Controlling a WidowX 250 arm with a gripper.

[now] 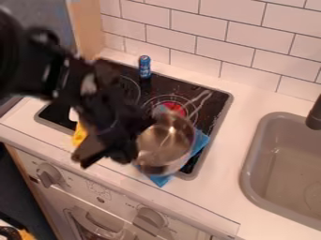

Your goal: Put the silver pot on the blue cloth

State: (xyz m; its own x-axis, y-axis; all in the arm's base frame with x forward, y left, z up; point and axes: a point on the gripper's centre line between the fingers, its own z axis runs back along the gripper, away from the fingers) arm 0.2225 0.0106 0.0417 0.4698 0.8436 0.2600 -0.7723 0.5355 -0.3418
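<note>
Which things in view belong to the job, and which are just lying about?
Part of the job:
silver metal pot
blue cloth beneath it
black robot gripper

Just lying about:
small blue cylinder
yellow object, partly hidden

There are one pot, one cloth, one blue cylinder, one stovetop, one sink, one faucet and two knobs.

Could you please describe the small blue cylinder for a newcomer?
Find the black stovetop left of the grey sink. At its back edge, near the white tiled wall, the small blue cylinder stands upright, unlike the blue cloth under the round silver pot.
</note>
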